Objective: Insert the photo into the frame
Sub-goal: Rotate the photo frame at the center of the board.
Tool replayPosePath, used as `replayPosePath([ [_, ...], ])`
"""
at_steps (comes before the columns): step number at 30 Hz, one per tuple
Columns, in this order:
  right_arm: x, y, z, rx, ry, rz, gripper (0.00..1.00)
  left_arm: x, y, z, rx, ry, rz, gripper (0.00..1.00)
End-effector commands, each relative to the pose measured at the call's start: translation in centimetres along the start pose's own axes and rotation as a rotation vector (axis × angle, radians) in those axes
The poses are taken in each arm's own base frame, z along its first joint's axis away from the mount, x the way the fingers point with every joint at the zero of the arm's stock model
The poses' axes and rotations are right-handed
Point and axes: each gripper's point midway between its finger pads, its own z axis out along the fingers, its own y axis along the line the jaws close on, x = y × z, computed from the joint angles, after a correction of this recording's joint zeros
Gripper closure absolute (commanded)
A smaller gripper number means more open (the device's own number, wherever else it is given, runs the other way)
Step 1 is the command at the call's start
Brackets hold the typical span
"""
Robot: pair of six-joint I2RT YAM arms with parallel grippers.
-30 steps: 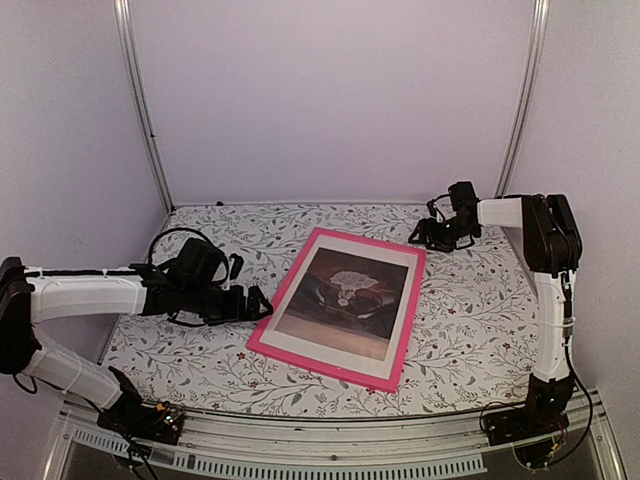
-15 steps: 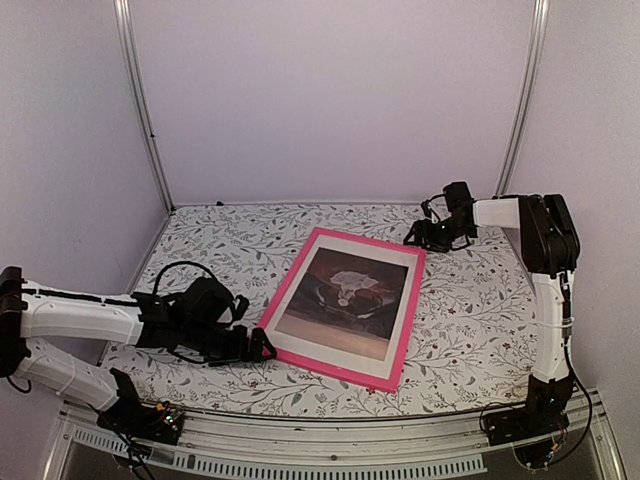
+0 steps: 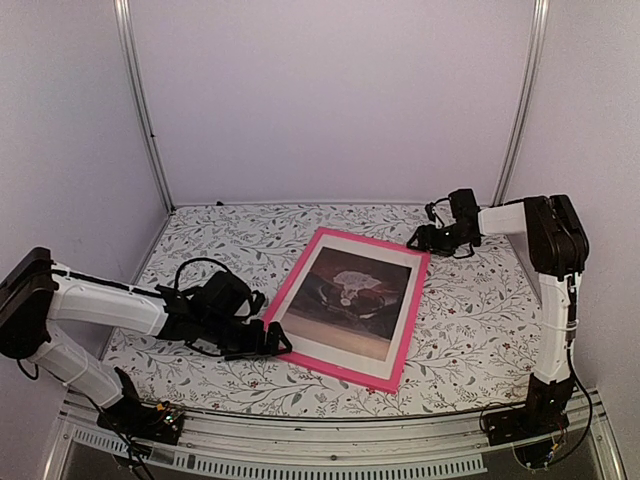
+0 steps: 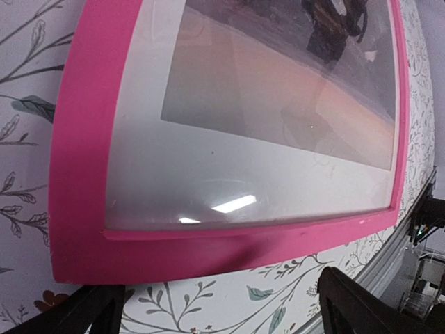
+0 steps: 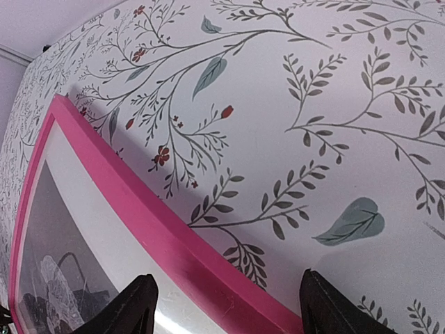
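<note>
Since the dark reddish-brown print with its small white-dressed figure (image 3: pixel 348 295) lies flat inside the thin-railed pink rectangular frame (image 3: pixel 291 277), your main step looks done; your left gripper (image 3: pixel 275 340) gapes wide at the frame's near-left corner, holding nothing; your right gripper (image 3: pixel 418 240), jaws apart, straddles its far-right corner, gripping nothing; probably only squaring remains.

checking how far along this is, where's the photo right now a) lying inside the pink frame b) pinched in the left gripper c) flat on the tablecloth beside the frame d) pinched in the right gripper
a, the photo lies flat inside the pink frame, while the left gripper and right gripper sit at opposite corners, both open and holding nothing.
</note>
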Motion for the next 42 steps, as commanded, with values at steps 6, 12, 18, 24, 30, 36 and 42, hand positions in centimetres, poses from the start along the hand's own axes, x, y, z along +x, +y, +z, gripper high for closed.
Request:
replayPosePath([
  [6,8.8,-0.1,-2.3,0.039,0.139,0.140,0.28,-4.6,1.2,0.0,0.049,-0.128,-0.083,0.01],
  [12,12.6,0.7,-5.2,0.041,0.147,0.200,0.28,-9.7,3.2,-0.4,0.030,-0.206,-0.095,0.00],
  [18,18.1,2.3,-7.8,0.027,0.187,0.261,0.27,-15.0,3.9,1.6,0.012,-0.224,-0.073,0.00],
  [24,21.8,7.1,-9.3,-0.022,0.220,0.219,0.27,-20.9,4.6,5.5,0.006,-0.207,-0.043,0.00],
  [30,25.8,12.0,-9.5,-0.049,0.278,0.158,0.27,-25.8,5.4,7.5,-0.050,-0.221,-0.004,0.00],
  [36,29.3,18.2,-9.2,-0.142,0.346,0.020,0.27,-32.3,7.8,6.3,-0.224,-0.331,0.036,0.00],
  [42,28.5,19.4,-9.0,-0.098,0.322,-0.122,0.26,-35.6,12.0,1.5,-0.519,-0.452,0.061,0.00],
])
